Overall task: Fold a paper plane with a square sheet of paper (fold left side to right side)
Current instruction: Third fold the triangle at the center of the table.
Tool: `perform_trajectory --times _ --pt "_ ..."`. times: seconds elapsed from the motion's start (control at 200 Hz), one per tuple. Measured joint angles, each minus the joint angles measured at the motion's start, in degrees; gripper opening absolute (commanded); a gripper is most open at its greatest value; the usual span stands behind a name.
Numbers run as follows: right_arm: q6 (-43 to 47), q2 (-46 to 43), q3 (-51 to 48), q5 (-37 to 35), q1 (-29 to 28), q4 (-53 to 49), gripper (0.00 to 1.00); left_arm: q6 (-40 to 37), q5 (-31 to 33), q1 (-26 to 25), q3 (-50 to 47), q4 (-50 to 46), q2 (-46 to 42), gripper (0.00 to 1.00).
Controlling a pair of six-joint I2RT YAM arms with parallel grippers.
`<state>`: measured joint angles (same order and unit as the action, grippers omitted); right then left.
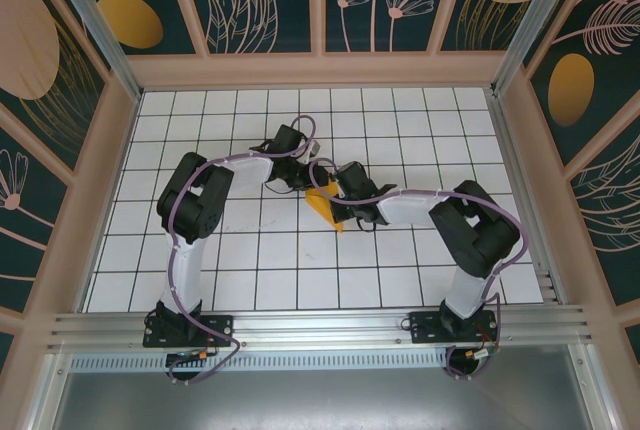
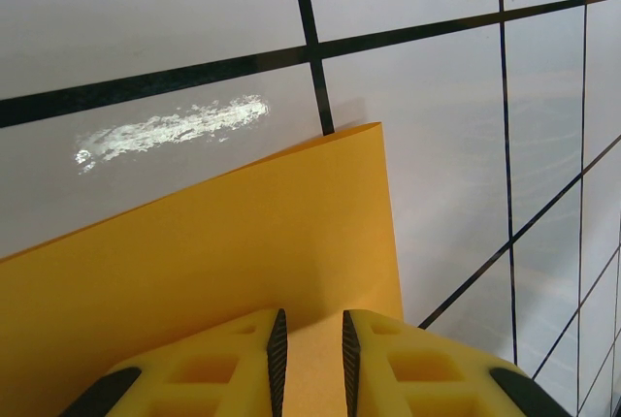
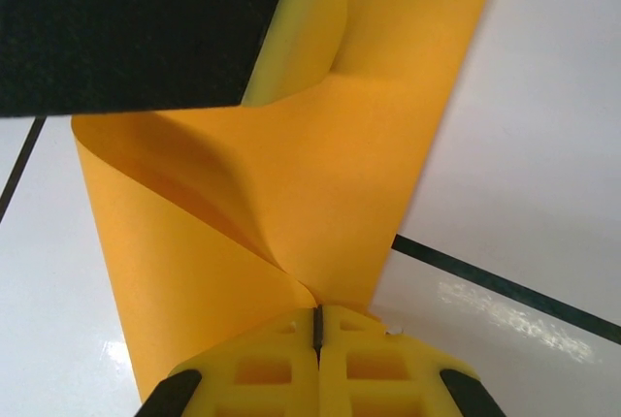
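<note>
Sitting under everything, white grid-tile table (image 1: 250, 280) with black lines (image 2: 312, 48), patterned walls round it. Left arm (image 1: 185, 210) and right arm (image 1: 470, 230) both reach in and meet at table centre, heads close together. Square sheet of paper (image 1: 325, 205), bright orange, sits between the two heads at mid table, part lifted off the tiles, not flat. Right wrist view: paper (image 3: 320, 194) rises in a curl and bends over at the top under a dark blurred block (image 3: 126, 19), can't tell what that is. Right gripper (image 3: 317, 312) clenched tight on a low point of the sheet, fingers (image 3: 281, 359) pressed together with the paper pinched in. Left gripper (image 2: 310, 322) at the paper (image 2: 243, 262) edge, pads (image 2: 277, 349) a narrow gap apart, orange showing in the gap, cannot tell if it actually grips. Glare smear (image 2: 175, 126) on a tile beyond
</note>
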<state>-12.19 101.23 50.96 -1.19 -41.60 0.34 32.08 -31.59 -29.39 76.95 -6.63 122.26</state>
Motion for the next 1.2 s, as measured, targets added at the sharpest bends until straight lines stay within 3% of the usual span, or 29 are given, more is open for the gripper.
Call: perform_trajectory --times 0.205,0.57,0.751,0.961,1.201 --pt "-0.24 0.57 0.39 0.0 0.0 -0.07 0.0 -0.07 0.11 0.0 0.11 -0.09 0.0 0.27" --pt "-0.44 0.68 0.39 0.61 0.02 -0.15 0.0 -2.82 2.16 0.28 4.55 -6.32 -0.07 0.35" --pt "-0.44 0.72 0.39 0.68 0.07 -0.13 0.0 -4.31 3.93 1.81 6.12 -9.4 -3.15 0.29" --pt "-0.42 0.72 0.39 0.68 0.04 -0.13 0.0 -2.95 2.4 1.97 -3.28 -6.69 -13.11 0.28" --pt "-0.42 0.72 0.39 0.66 0.04 -0.13 0.0 0.9 -0.94 -0.35 -8.39 -2.6 -12.63 0.28"
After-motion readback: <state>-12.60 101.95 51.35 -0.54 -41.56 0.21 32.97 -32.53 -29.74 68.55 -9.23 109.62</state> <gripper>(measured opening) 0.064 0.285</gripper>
